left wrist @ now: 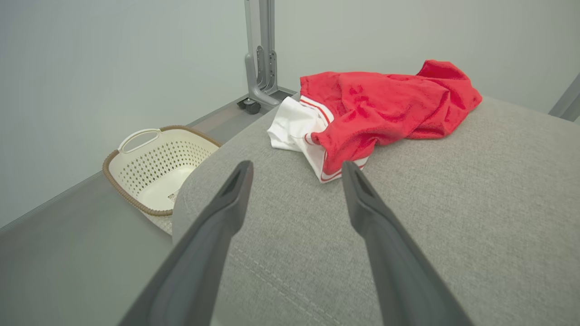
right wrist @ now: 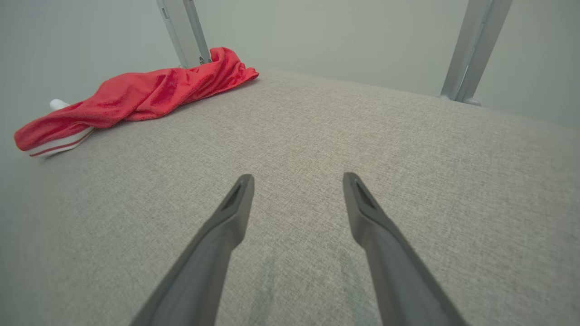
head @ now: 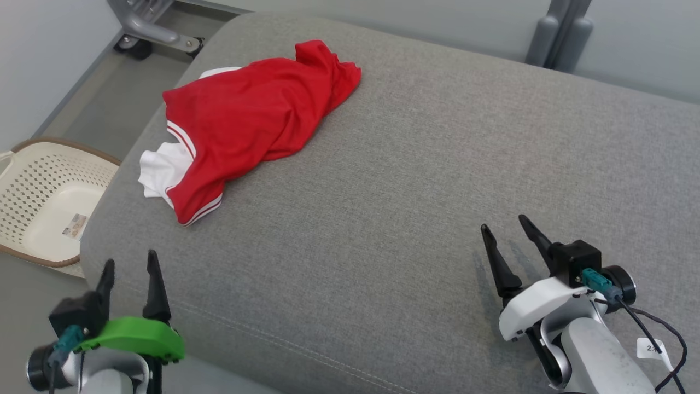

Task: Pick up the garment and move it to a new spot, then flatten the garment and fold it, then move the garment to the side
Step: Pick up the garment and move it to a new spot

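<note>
Lying diagonally on cushion [head: 410, 191], garment [head: 251, 117], hem nearest left tool [head: 130, 258], right tool [head: 503, 222], both spread, empty

Bare lab room: wheeled metal stand [head: 153, 30], laundry basket [head: 44, 186].

Grey cushion [head: 437, 164], pale walls [left wrist: 90, 68], grey floor [left wrist: 68, 271], metal frame [left wrist: 260, 54], perhaps wheeled.

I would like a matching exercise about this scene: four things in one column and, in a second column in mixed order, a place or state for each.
1. garment
2. basket
3. left gripper
4. right gripper

A. on the floor, beside the cushion
B. crumpled, at the cushion's far left
C. open, with white housing
D. open, with green housing

Pairs: 1-B, 2-A, 3-D, 4-C
</note>
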